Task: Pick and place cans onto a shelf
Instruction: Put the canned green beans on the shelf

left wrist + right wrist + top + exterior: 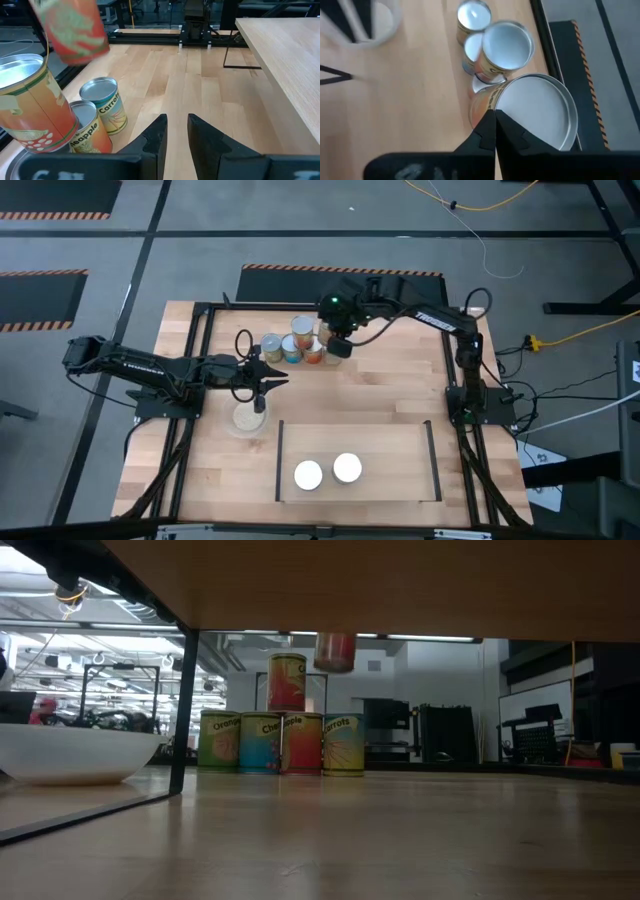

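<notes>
Step in hand: we judge it the lift of a can from the cluster toward the shelf (357, 442).

Nearest us, two cans (327, 471) already stand on the shelf. Beyond it, the left gripper (263, 383) waits slightly open and empty over the dish (247, 420). Farthest, the right gripper (495, 131) clamps a can (532, 112) raised above the cluster (293, 344); next we must carry it to bare shelf beside those two.

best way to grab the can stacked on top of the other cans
Take the stacked can by its curved side wall, near mid-height, coming straight down from above. It stands upright on the four-can row, so its sides are free all round, while a sideways push could topple it. The right tool is already over the cluster, holding a can in the air; the left tool waits over the dish.
</notes>
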Action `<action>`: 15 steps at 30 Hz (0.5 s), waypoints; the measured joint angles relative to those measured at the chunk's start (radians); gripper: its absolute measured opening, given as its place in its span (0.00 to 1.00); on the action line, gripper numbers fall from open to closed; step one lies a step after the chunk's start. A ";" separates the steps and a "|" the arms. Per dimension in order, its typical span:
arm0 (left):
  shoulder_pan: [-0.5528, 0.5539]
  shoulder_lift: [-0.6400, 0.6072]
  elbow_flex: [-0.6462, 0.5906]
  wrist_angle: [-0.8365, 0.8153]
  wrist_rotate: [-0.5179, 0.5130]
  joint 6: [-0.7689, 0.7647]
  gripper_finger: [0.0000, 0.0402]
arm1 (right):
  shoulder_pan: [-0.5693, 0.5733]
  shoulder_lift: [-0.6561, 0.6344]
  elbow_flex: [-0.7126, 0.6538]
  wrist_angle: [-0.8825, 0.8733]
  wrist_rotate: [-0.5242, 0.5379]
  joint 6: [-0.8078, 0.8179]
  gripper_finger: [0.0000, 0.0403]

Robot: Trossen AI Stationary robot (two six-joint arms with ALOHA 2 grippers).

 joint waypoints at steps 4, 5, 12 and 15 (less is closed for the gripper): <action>0.000 0.000 0.000 0.001 0.000 0.000 0.17 | 0.028 -0.052 -0.021 -0.010 -0.008 0.000 0.00; 0.000 0.000 0.000 0.001 0.000 0.000 0.17 | 0.033 -0.062 -0.015 -0.030 -0.009 0.002 0.00; 0.000 0.000 0.000 0.001 0.000 0.000 0.17 | 0.096 -0.111 -0.010 -0.100 -0.008 0.008 0.00; 0.000 0.000 0.000 0.001 0.000 0.000 0.17 | 0.135 -0.131 -0.010 -0.123 -0.008 0.010 0.00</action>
